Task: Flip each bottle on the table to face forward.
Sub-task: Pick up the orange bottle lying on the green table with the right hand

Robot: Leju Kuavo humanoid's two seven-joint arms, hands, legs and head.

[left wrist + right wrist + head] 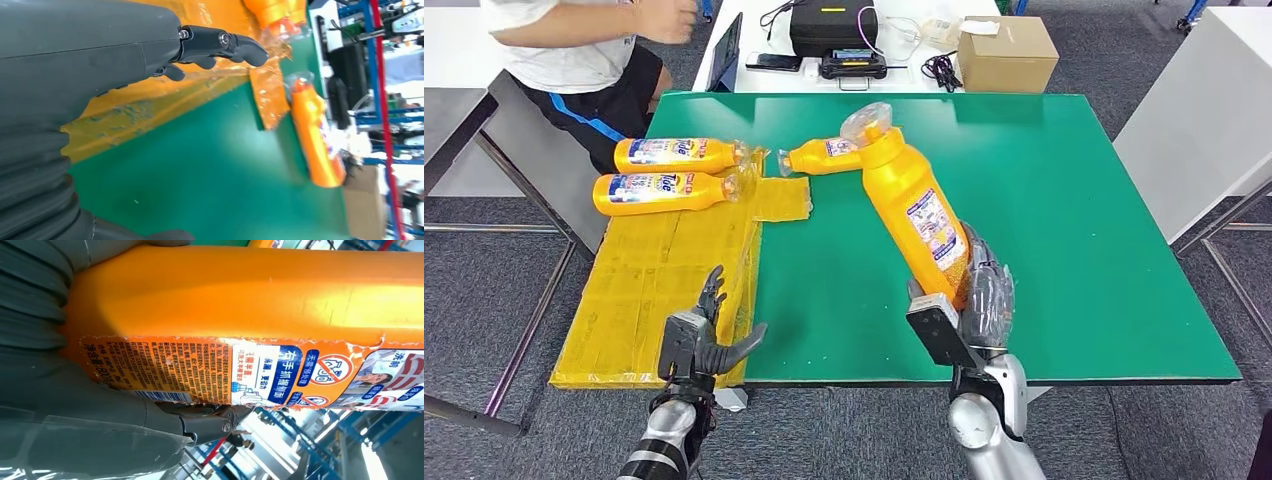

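In the right hand (977, 300), gripped round its base, an orange bottle (914, 205) leans up and away, cap end farthest from the fingers, back label toward the camera. It looks a rigid plastic body, probably weighty if full and rather slick, so a low grip may let it swing; mid-body seems safer. Beyond the left hand (709, 335), which is spread and holds nothing, two bottles (669, 172) lie on yellow sheeting (659, 290), a similar one (822, 156) to their right on the green table
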